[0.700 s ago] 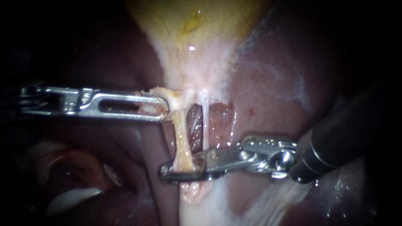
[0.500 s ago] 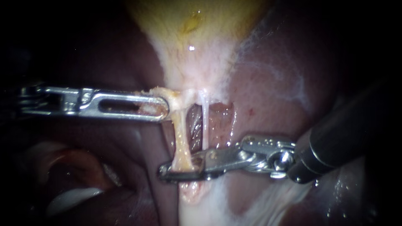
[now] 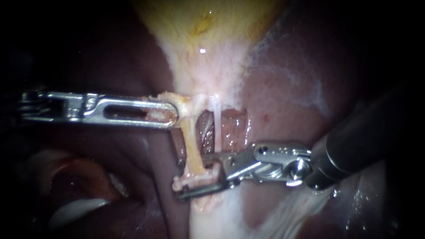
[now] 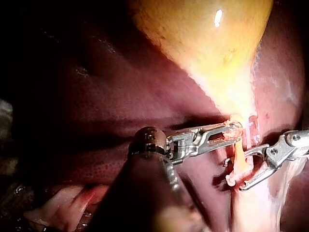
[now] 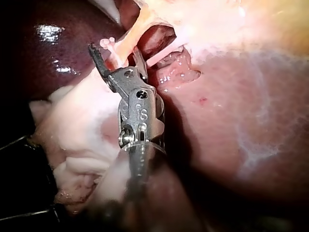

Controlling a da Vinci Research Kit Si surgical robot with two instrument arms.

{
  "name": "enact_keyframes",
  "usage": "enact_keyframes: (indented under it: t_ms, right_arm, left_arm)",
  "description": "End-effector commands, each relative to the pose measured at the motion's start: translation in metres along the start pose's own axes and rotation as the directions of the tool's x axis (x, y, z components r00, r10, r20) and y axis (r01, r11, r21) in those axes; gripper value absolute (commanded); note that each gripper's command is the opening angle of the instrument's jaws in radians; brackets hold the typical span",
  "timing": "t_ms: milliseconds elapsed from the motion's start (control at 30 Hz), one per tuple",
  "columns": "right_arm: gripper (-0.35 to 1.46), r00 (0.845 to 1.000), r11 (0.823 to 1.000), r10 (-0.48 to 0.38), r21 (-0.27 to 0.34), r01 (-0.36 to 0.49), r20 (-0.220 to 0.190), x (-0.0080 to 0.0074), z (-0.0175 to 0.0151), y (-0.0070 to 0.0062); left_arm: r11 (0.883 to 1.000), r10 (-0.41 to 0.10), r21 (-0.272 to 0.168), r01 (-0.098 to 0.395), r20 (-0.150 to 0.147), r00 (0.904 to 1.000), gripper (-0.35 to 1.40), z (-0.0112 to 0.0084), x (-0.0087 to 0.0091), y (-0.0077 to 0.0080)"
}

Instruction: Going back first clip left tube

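The left tube, thick and yellowish, runs down from the gallbladder's pale neck. A thinner white right tube hangs beside it. A pale clip sits across the left tube's lower end. My right instrument has its jaws open, one above and one below that clip. My left instrument is shut on the tissue at the neck and holds it to the left. In the right wrist view the open jaws straddle the clip. The left wrist view shows both instruments.
Dark red liver surrounds the field. The yellow gallbladder body lies above the tubes. White fatty tissue spreads below the clip. The right instrument's dark shaft crosses the lower right.
My right instrument's jaws lay together across the left tube and have now spread apart, showing a pale clip on the tube. The left instrument has held still.
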State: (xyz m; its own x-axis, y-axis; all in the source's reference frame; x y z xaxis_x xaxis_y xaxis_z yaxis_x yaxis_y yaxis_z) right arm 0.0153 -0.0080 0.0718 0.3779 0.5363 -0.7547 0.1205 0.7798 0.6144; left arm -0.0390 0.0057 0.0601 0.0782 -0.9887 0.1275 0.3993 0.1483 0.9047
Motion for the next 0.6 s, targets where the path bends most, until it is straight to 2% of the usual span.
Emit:
enact_keyframes:
  t_ms: [33,167,333,600]
  right_arm:
    - [0.5,1.0,1.0,-0.007,-0.006,0.007,0.0,0.0,-0.0002,0.0]
    - [0.5,0.999,0.999,-0.048,-0.017,0.048,0.001,-0.0001,-0.0015,-0.0002]
    - [0.5,0.991,0.99,-0.134,-0.05,0.134,0.006,0.0003,-0.0056,-0.0002]
    - [0.5,0.979,0.975,-0.205,-0.085,0.206,0.016,0.0035,-0.0138,0.0001]
  left_arm:
    - [1.0,0.0,0.0,0.0,0.0,1.0,-0.35,0.0,0.0,0.0]
    - [1.0,0.0,0.001,0.0,0.0,1.0,-0.35,0.0,0.0,0.0]
    - [1.0,0.0,0.001,0.0,-0.001,1.0,-0.35,-0.0001,0.0,0.0]
    - [1.0,0.0,0.001,0.0,-0.001,1.0,-0.35,-0.0001,0.0,0.0001]
